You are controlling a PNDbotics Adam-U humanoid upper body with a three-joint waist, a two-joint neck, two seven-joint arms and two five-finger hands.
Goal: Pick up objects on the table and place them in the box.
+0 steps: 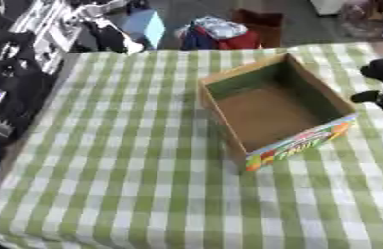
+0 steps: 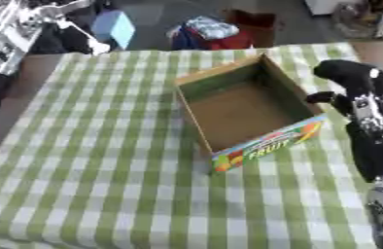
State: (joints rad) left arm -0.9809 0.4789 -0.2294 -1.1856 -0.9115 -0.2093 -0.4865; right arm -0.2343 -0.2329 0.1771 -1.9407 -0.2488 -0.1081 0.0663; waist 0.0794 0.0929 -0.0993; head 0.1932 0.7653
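- The robot's right hand (image 2: 348, 78) shows at the right side, just beside the right wall of the box, raised near the box's far right corner.
- Its fingers look bunched into a dark rounded shape, with the thumb (image 2: 318, 97) sticking out toward the box wall; whether it holds anything cannot be told, since the shape is blurred.
- The right arm (image 2: 378, 141) runs down from the hand along the right edge, black with silver joints, to the right of the box.
- The left hand shows at the top left of both views.
- The box (image 1: 310, 141) is an open cardboard carton lying askew on the bench, its near short wall printed with coloured fruit and lettering.
- The box interior shows only a plain brown floor and greenish inner walls.
- The bench (image 1: 127, 160) carries a green-and-white checked cloth that spreads to the left of the box and toward the near edge.
- No loose objects can be made out on the cloth around the box.
- Beyond the far side of the box, off the bench, is a heap of red and blue cloth (image 1: 220, 34); the left hand holds a light blue object.
- Far to the left of the box, past the bench edge, is the robot's left arm (image 1: 8, 73).
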